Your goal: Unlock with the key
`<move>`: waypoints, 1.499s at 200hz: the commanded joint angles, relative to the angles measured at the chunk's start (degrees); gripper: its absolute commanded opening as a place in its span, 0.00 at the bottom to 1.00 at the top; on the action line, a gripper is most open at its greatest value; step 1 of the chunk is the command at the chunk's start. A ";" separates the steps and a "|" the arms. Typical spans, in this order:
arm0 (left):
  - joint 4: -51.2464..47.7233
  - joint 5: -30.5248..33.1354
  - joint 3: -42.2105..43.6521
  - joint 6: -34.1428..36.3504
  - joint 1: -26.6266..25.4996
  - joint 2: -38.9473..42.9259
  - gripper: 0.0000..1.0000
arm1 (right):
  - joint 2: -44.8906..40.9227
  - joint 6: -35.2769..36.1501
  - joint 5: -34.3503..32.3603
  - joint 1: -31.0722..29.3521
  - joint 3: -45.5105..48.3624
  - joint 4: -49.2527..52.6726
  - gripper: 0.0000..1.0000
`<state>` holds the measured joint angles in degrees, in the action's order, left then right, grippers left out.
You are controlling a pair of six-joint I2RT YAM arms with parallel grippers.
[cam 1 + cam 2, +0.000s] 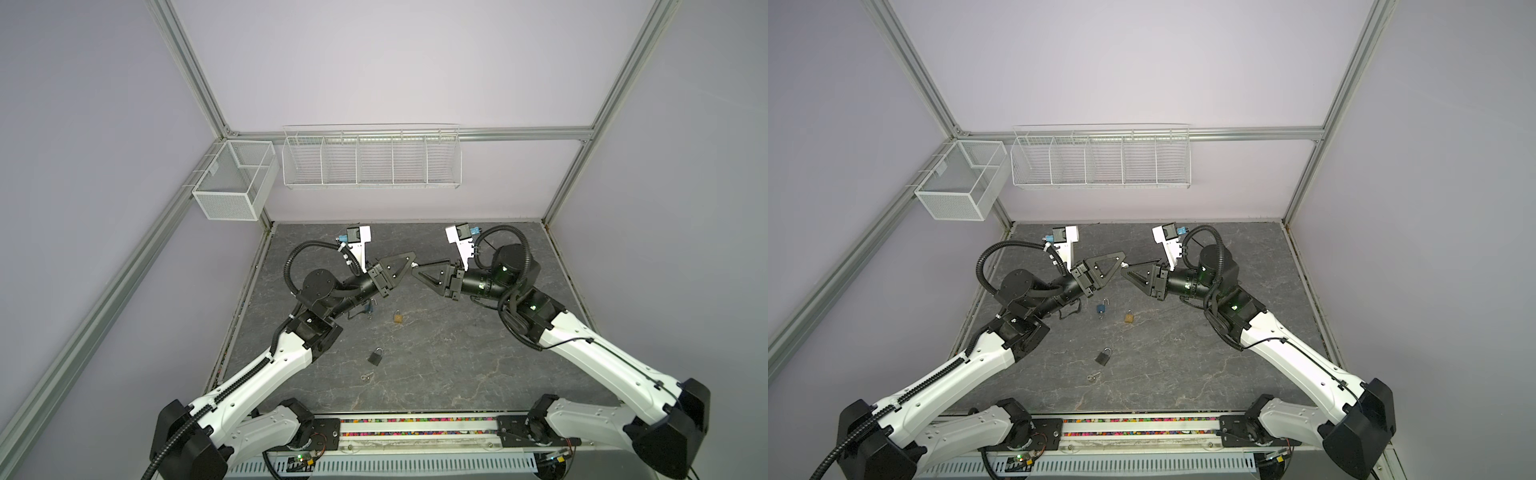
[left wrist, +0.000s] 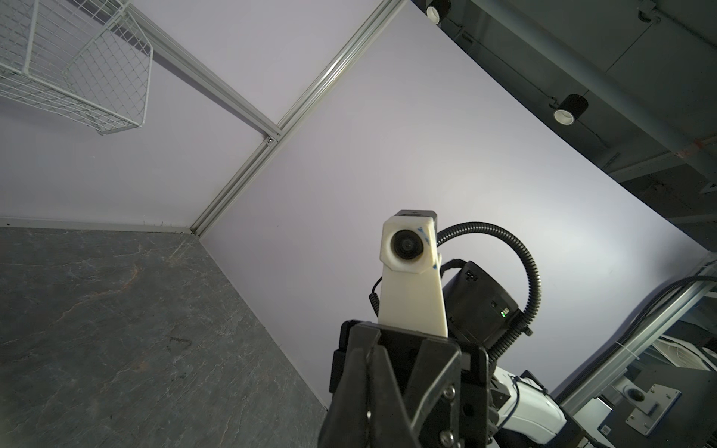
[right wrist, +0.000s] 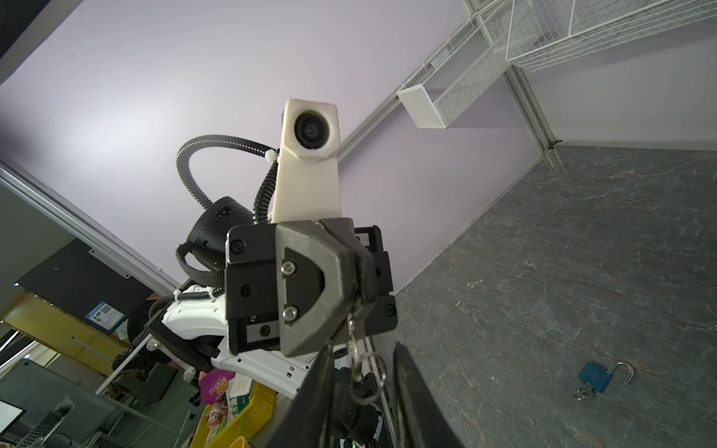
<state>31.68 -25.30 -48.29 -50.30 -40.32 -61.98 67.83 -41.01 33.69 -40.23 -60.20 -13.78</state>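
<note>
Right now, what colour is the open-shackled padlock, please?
The padlock is blue, clearest in the right wrist view.

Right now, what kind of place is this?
Probably a robot lab's test cell: a left arm and right arm at one table, a metal frame with plain walls, and a black padlock laid out.

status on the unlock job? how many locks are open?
Done: the blue padlock lies with its shackle swung open. In hand: the left tool pinches a key, and the right tool has its jaws open on either side of it. Left: the brass padlock and dark padlock look shut, with a loose key beside the dark one.
</note>
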 commanded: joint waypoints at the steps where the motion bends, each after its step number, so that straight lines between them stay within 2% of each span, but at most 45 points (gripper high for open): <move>1: 1.74 0.19 -0.33 -0.04 -0.29 -0.46 0.00 | 0.72 0.80 0.58 -0.18 -0.80 -2.50 0.24; 73: 1.90 -0.70 -0.53 -0.15 -0.29 -1.13 0.00 | 0.33 2.27 -0.11 -0.14 -0.97 -1.54 0.19; 137: 0.31 1.61 -0.07 1.07 -0.29 0.04 0.00 | -0.41 3.49 -1.66 -0.17 -1.16 1.08 0.06; 240: -2.76 3.50 -0.29 3.91 -0.29 1.55 0.00 | 0.55 5.76 -2.47 -0.17 -3.58 8.68 0.07; 294: -3.97 4.28 -0.54 4.64 -0.29 1.78 0.00 | 1.69 8.99 -4.08 -0.18 -8.26 20.45 0.07; 300: -4.34 4.23 -0.75 4.75 -0.29 1.82 0.08 | 1.55 9.15 -4.55 -0.13 -8.26 21.20 0.06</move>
<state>27.70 -22.65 -48.29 -47.20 -40.69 -61.60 69.19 -34.52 30.94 -40.56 -66.96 1.30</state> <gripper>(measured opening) 0.048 0.073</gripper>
